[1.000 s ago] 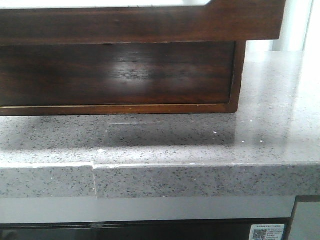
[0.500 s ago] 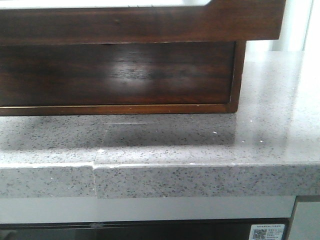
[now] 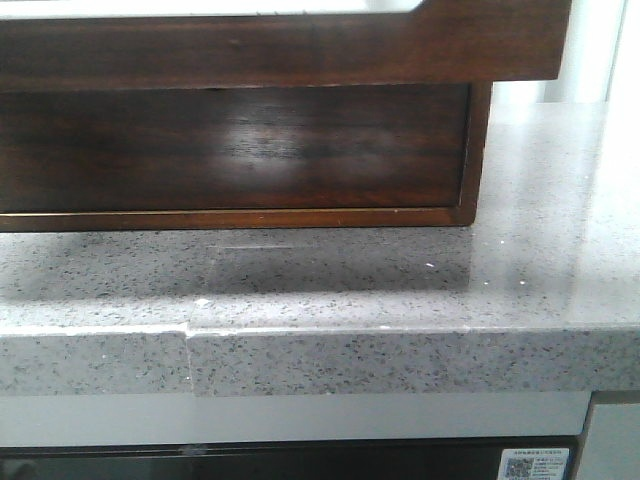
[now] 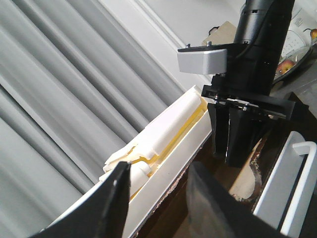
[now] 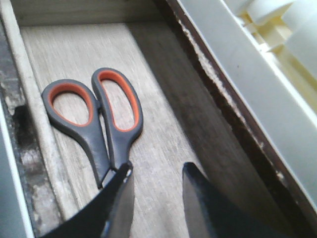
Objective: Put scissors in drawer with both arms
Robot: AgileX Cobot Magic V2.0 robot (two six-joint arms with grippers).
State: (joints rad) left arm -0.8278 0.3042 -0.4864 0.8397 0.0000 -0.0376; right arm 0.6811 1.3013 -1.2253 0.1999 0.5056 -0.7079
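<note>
Up front, front view: the drawer (image 3: 280, 45) sticks out toward the camera, dark glossy wood, its front running across the top of the picture with a shallow cut-out along the upper edge; under it a darker recessed panel (image 3: 230, 150) with a thin frame, all sitting on a grey speckled counter (image 3: 540, 250). A seam notch shows in the counter's front edge on the left side. A QR sticker (image 3: 535, 465) sits low at the right. No arm or scissors visible from here. Left wrist view: the left gripper (image 4: 158, 198) has its dark fingers (image 4: 111, 198) apart with nothing between them, hanging over the drawer's edge beside a white tray (image 4: 163, 148) holding pale cream pieces. Grey pleated curtain (image 4: 59, 84) behind. The right arm (image 4: 247, 84) stands upright opposite, black with a grey box on its side, its fingers pointing down into the drawer; from this angle they look close together. A white handle-like frame (image 4: 292, 173) is next to it. Right wrist view: the scissors (image 5: 96, 116) lie flat on the light wooden drawer floor (image 5: 163, 148), orange-lined loops away from the gripper, blades hidden under a fingertip. The right gripper (image 5: 156, 198) is spread open, gripping nothing, one finger (image 5: 116, 203) just over the scissors' pivot end. Dark drawer wall (image 5: 218, 114) and the white tray run along one side.
</note>
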